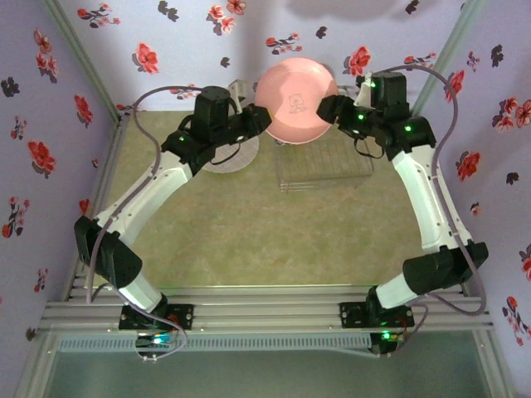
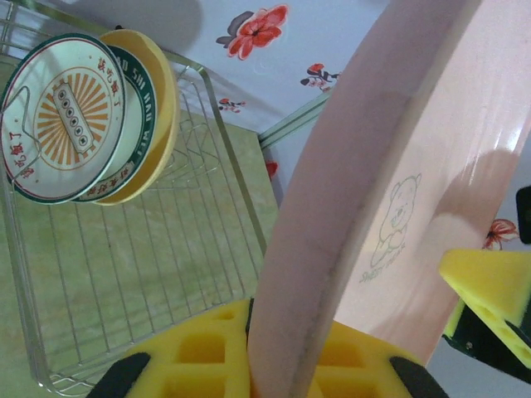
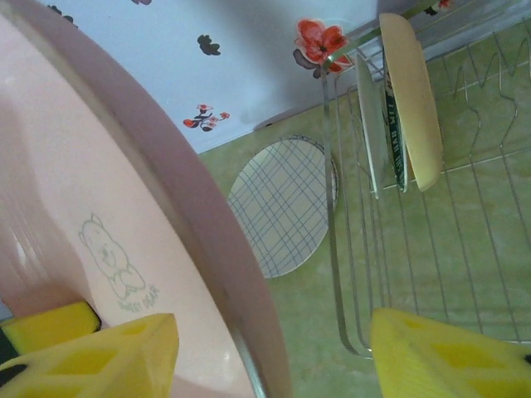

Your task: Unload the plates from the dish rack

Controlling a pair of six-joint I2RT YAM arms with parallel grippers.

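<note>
Wrist views show left end effector [image 2: 282, 365] clamping pink plate [image 2: 398, 166], right end effector [image 3: 274, 352] parted.

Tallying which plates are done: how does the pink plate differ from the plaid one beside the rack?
The pink plate is plain pink with a small bear drawing; the plaid plate is pale with crossing lines. The pink plate is held aloft, rim clamped in the left gripper; the plaid plate lies flat on the table, no gripper on it. Both are round and out of the dish rack.
</note>
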